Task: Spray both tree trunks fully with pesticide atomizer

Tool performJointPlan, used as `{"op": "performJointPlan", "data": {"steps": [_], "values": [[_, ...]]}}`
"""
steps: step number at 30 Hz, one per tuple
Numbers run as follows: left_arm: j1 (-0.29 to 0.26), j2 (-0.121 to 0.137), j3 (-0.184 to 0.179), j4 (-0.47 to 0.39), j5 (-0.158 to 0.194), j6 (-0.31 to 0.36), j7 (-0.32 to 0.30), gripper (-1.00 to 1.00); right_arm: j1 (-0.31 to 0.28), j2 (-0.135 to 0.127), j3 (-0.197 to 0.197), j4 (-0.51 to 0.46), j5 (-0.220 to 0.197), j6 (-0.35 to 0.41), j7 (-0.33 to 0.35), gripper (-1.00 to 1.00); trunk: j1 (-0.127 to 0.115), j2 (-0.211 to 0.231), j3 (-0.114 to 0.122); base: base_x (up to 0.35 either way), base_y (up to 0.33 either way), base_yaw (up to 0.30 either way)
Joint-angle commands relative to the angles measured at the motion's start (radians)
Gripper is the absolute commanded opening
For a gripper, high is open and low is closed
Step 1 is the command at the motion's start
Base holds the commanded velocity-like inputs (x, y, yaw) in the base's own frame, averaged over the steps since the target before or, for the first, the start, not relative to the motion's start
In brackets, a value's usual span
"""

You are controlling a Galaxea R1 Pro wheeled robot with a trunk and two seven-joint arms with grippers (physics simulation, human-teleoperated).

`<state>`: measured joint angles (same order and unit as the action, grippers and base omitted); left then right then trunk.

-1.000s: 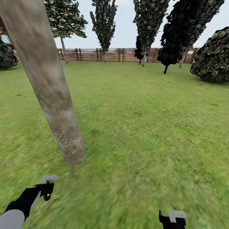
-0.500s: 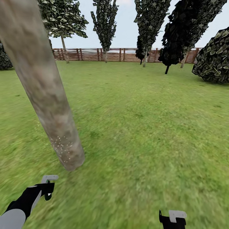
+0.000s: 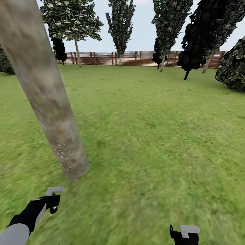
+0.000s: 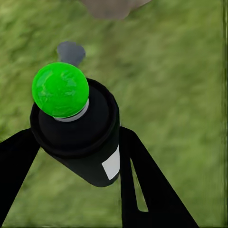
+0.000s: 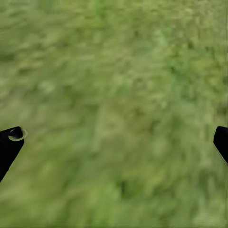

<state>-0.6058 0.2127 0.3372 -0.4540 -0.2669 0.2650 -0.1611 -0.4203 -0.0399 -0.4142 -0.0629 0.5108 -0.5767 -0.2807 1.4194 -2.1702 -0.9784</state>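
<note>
A thick pale mottled tree trunk (image 3: 47,92) leans across the left of the head view, with whitish pesticide specks (image 3: 64,156) on its lower part. Just short of its base, my left gripper (image 3: 51,200) is shut on the pesticide atomizer (image 4: 80,137), a black cylinder whose round tip (image 4: 60,89) glows bright green and points toward the trunk's foot. My right gripper (image 3: 185,233) hangs low at the right over grass, open and holding nothing. A second pale-trunked tree (image 3: 77,54) stands far back by the fence.
Green lawn (image 3: 153,136) stretches to a brown slat fence (image 3: 136,58). Slim dark cypress-like trees (image 3: 120,30) line the fence, and a round bush (image 3: 234,68) sits at the far right. The right wrist view looks down on bare grass (image 5: 114,104).
The whole view has swung, so the scene slid right. The loose mist beside the trunk is fainter, and fewer specks show on its lower part. Both grippers keep their places.
</note>
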Motion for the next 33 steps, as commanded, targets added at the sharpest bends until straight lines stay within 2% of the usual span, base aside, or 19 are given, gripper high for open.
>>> {"op": "performJointPlan", "data": {"steps": [1, 8, 10, 13, 14, 21, 22, 24, 26, 33], "values": [[0.0, -0.004, 0.0, 0.0, 0.0, -0.002, 0.0, -1.0, 0.0, 0.0, 0.0, 0.0, 0.0, 0.0, 0.0, 1.0, 0.0, 0.0, 0.0, 0.0, -0.273, 0.071], [0.0, -0.009, 0.001, -0.001, -0.001, -0.012, 0.007, -1.0, 0.0, -0.002, 0.0, 0.0, 0.0, 0.0, 0.0, 1.0, 0.0, 0.0, 0.0, 0.006, -0.273, 0.007], [0.0, -0.017, 0.002, -0.001, 0.001, -0.018, 0.043, -1.0, 0.0, -0.002, 0.0, 0.0, 0.0, 0.0, 0.0, 1.0, 0.0, 0.0, 0.0, 0.142, -0.245, 0.0], [0.0, -0.043, 0.001, -0.001, 0.001, -0.026, 0.119, -1.0, 0.0, -0.002, 0.0, 0.0, 0.0, 0.001, 0.0, 1.0, 0.0, 0.0, 0.0, 0.201, -0.224, 0.0], [0.0, -0.046, 0.001, -0.001, 0.001, -0.029, 0.125, -1.0, 0.0, -0.001, 0.0, 0.0, 0.0, 0.001, 0.0, 1.0, 0.0, 0.0, 0.0, 0.216, -0.216, 0.0], [0.0, -0.048, 0.003, -0.001, 0.002, -0.032, 0.132, -1.0, 0.0, 0.0, 0.0, 0.0, 0.001, 0.001, 0.001, 1.0, 0.0, 0.0, 0.0, 0.283, -0.132, 0.002], [0.0, -0.048, 0.003, -0.001, 0.006, -0.032, 0.132, -1.0, 0.0, 0.0, 0.0, 0.0, 0.001, 0.001, 0.001, 1.0, 0.0, 0.0, 0.0, 0.303, -0.105, 0.068], [0.0, -0.047, 0.002, 0.0, 0.042, -0.032, 0.134, -1.0, 0.0, 0.0, 0.0, 0.001, 0.001, 0.001, 0.001, 1.0, 0.0, 0.0, 0.0, 0.298, -0.124, 0.189], [0.0, -0.047, 0.001, 0.0, 0.057, -0.033, 0.135, -1.0, 0.0, 0.001, 0.0, 0.001, 0.002, 0.001, 0.001, 1.0, 0.0, 0.0, 0.0, 0.286, -0.148, 0.251], [0.0, -0.049, 0.0, 0.001, 0.064, -0.033, 0.137, -1.0, 0.0, 0.001, 0.001, 0.002, 0.002, 0.0, 0.002, 1.0, 0.0, 0.0, 0.0, 0.208, -0.205, 0.275]]}}
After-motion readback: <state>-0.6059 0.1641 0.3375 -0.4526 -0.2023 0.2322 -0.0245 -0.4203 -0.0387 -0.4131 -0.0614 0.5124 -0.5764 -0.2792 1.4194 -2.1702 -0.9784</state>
